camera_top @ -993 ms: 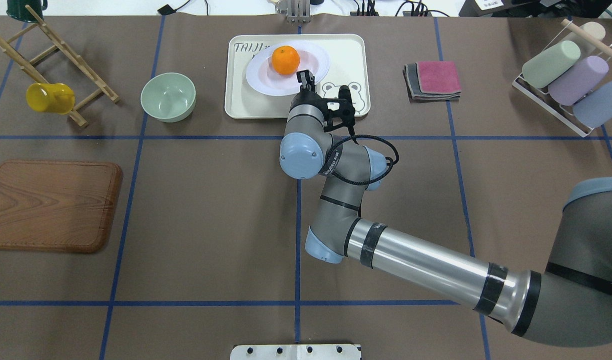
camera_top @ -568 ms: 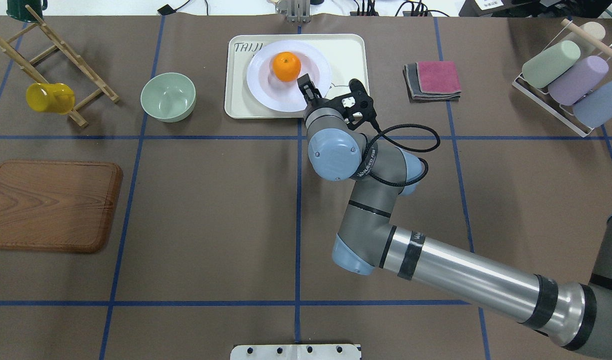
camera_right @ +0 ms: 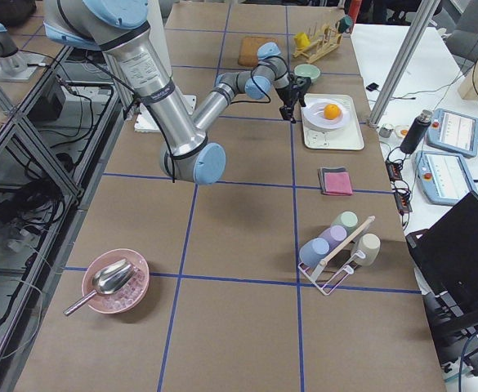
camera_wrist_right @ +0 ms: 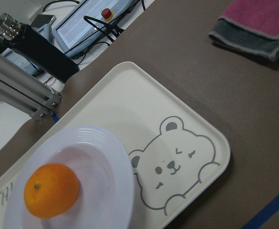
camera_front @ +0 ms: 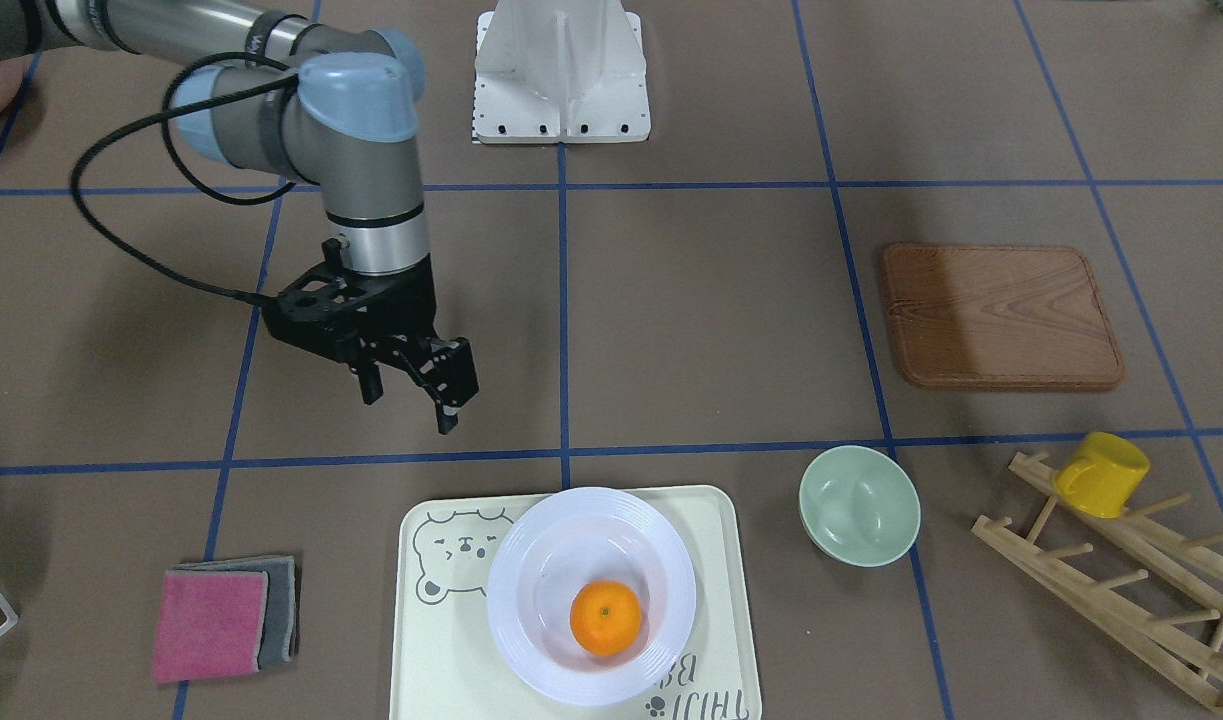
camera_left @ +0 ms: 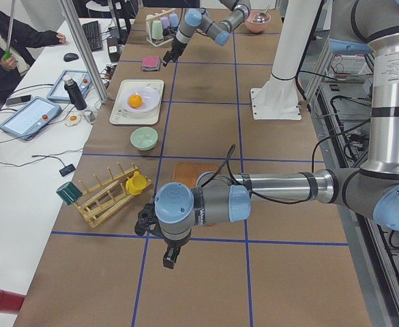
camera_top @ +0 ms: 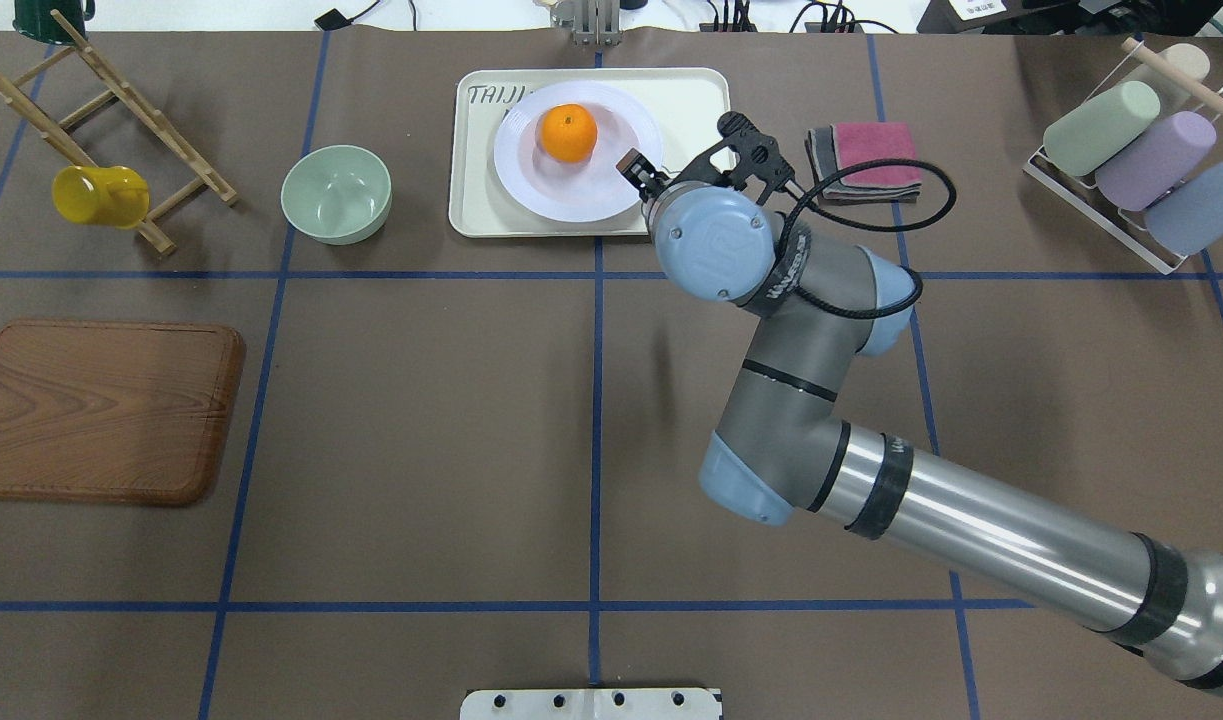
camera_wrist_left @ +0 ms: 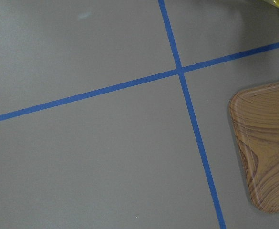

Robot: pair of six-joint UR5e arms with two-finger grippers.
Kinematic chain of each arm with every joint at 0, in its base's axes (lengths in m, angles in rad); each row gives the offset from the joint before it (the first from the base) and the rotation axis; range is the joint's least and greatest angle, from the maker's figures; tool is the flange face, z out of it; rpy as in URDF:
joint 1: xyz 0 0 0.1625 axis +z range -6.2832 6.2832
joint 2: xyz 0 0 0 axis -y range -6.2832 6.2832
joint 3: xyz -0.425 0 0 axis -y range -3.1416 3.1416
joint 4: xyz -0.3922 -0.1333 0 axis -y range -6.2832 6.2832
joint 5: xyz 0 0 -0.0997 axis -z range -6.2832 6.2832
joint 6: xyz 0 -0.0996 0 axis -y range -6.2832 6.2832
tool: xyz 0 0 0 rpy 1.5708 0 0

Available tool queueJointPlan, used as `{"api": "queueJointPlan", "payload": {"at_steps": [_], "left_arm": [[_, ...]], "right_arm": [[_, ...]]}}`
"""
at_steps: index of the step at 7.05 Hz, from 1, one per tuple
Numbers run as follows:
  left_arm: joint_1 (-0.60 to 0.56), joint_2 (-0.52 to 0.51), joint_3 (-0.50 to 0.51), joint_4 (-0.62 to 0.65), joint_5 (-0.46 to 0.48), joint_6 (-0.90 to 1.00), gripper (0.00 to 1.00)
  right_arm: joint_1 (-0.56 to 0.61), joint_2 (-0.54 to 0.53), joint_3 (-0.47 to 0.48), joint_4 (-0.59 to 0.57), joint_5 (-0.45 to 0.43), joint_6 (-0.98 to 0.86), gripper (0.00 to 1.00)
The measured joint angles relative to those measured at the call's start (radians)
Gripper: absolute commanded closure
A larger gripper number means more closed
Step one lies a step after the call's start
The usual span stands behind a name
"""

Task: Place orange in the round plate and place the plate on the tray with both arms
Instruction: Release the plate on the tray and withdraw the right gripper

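Observation:
The orange (camera_front: 605, 618) lies in the round plate (camera_front: 531, 560), which rests flat on the tray (camera_front: 451, 640) beside its bear drawing. In the overhead view the orange (camera_top: 567, 133), plate (camera_top: 611, 195) and tray (camera_top: 696, 100) sit at the table's far middle. My right gripper (camera_front: 411, 400) hangs open and empty above the bare table, clear of the tray on its robot-side edge. Its wrist view looks down on the orange (camera_wrist_right: 51, 191) and tray (camera_wrist_right: 144, 109). My left gripper (camera_left: 168, 259) shows only in the exterior left view, open and high over the table near the wooden board.
A pale-green bowl (camera_top: 336, 193) stands left of the tray, and folded pink and grey cloths (camera_top: 866, 160) lie right of it. A wooden rack with a yellow mug (camera_top: 99, 195), a wooden board (camera_top: 101, 410) and a cup rack (camera_top: 1131, 150) line the sides.
My right gripper has pulled back from the plate's rim and swung to the right, away from the tray. The plate and orange stay on the tray.

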Motion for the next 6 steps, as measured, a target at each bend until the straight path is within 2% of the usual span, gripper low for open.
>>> {"api": "queueJointPlan", "payload": {"at_steps": [2, 4, 6], "left_arm": [[0.001, 0.001, -0.035, 0.011, 0.015, -0.069, 0.01], [0.011, 0.037, -0.106, 0.01, 0.026, -0.214, 0.01], [0.069, 0.072, -0.158, -0.017, 0.077, -0.246, 0.01]], "right_arm": [[0.17, -0.107, 0.1, -0.078, 0.241, -0.366, 0.0], [0.289, -0.233, 0.169, -0.096, 0.37, -0.608, 0.0], [0.434, -0.383, 0.204, -0.091, 0.486, -0.881, 0.0]]}}
